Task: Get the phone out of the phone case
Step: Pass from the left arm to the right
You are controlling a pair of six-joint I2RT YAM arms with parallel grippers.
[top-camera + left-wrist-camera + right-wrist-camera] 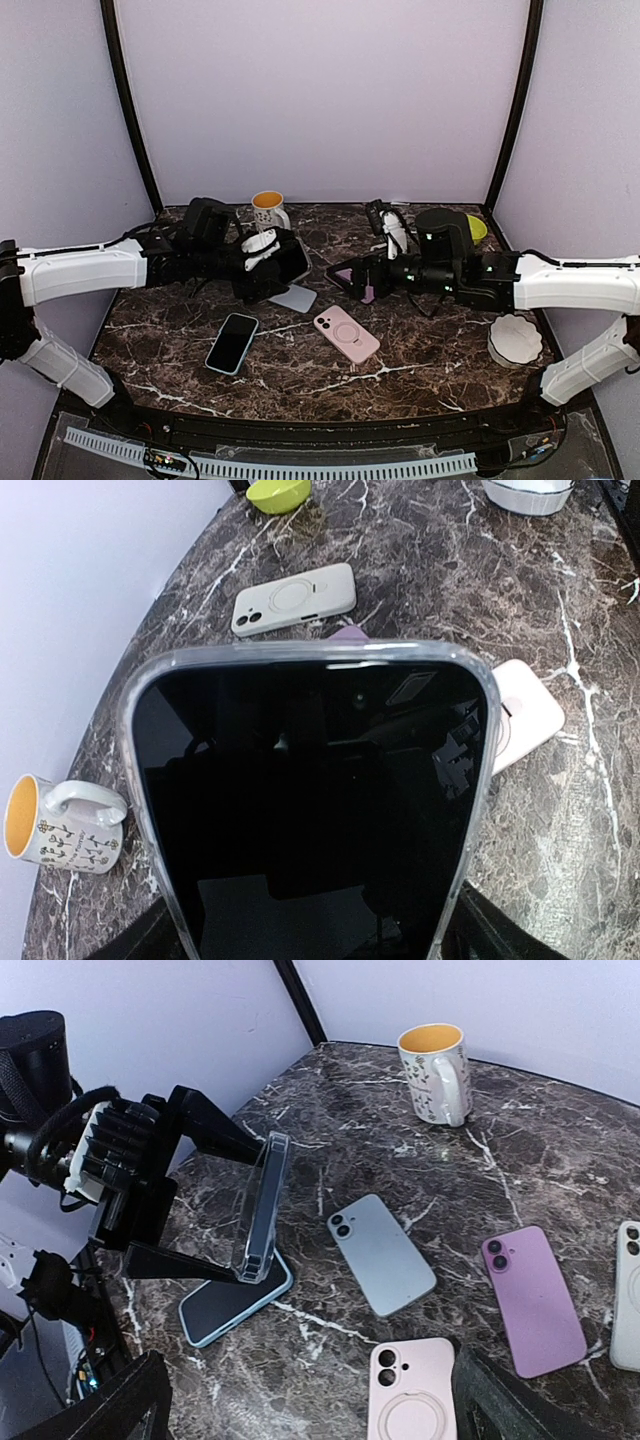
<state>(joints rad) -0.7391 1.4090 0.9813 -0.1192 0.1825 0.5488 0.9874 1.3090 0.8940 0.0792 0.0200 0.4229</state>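
Observation:
My left gripper (272, 258) is shut on a black-screened phone in a clear case (310, 800) and holds it on edge above the table. In the right wrist view the cased phone (260, 1205) stands upright between the left fingers (215, 1128), over a light blue phone (235, 1300) lying screen up. My right gripper (350, 278) is open and empty. It hovers right of the held phone and apart from it, over a purple phone (533, 1298).
On the marble table lie a grey-blue phone face down (382, 1253), a pink ring case (346, 333), and a cream case (295, 598). A mug (268, 210) stands at the back, a green bowl (478, 228) back right, a white dish (515, 340) right.

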